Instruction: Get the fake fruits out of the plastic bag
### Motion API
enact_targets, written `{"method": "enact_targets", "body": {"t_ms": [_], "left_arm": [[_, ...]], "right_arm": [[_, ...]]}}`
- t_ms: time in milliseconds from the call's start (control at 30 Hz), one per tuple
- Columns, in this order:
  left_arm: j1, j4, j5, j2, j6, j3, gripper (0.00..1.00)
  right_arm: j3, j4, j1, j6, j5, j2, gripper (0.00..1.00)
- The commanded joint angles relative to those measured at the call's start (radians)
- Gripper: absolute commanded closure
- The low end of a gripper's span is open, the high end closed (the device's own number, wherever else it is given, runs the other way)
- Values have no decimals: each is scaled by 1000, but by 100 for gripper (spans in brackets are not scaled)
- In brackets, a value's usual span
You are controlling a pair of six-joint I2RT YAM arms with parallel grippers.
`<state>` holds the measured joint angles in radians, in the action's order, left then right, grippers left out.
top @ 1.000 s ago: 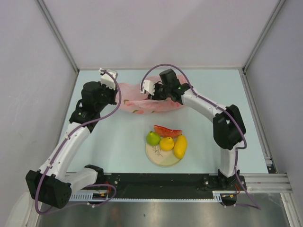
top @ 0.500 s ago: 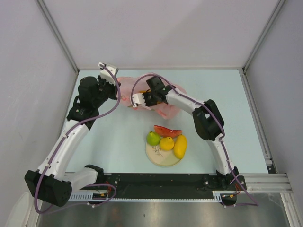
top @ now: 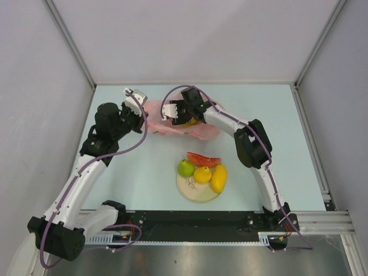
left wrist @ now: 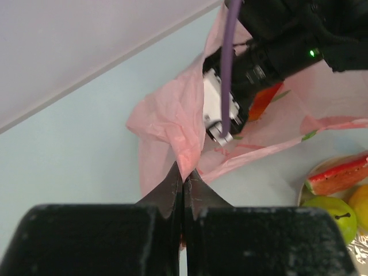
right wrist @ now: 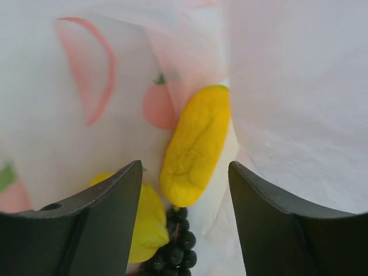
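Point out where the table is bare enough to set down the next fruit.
Bare table lies between the left arm and the plate, and another patch runs right of the right arm to the rail. Crowded: the plate's far side, with pear, lemon, mango and watermelon slice, and the plastic bag, where both arms meet.

Bright even light, soft shadows, plastic bag (right wrist: 287,86) washed out up close

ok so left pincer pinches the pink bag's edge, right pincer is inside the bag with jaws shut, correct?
No: the right pincer is inside the plastic bag, but its jaws stand open, a yellow fruit between them, as the right wrist view shows. The left pincer does pinch the bag's edge.
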<state>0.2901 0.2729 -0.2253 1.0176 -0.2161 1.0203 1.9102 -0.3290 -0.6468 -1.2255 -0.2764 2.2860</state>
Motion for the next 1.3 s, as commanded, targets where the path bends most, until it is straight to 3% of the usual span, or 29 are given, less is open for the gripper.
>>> {"method": "enact_targets", "body": {"t_ms": [0, 167, 300, 433, 533, 633, 667, 867, 1033, 1267], "left_arm": [[4, 23, -45, -34, -31, -35, 100], [4, 37, -66, -39, -34, -35, 100], [6, 45, -71, -36, -37, -43, 100], [6, 42, -77, -28, -26, -42, 100], [6, 43, -83, -25, -22, -40, 100], [4, 40, -65, -24, -13, -54, 100], [6, 32, -57, -25, -8, -58, 100], [4, -9, -31, -13, 21, -83, 100], [4, -84, 35, 28, 90, -81, 100], [6, -130, 35, 122, 135, -13, 100]], "right_arm": [[122, 29, 15, 126, 2, 58, 34], [142, 57, 12, 172, -6, 92, 32], [145, 134, 12, 167, 17, 128, 22], [330, 59, 24, 187, 36, 258, 21], [423, 33, 32, 210, 65, 320, 25], [426, 67, 33, 182, 68, 334, 34], [408, 70, 32, 175, 63, 319, 42], [276, 76, 24, 162, 26, 208, 70], [48, 159, 19, 216, -36, -12, 74], [-89, 72, 24, 331, -233, -243, 75]]}}
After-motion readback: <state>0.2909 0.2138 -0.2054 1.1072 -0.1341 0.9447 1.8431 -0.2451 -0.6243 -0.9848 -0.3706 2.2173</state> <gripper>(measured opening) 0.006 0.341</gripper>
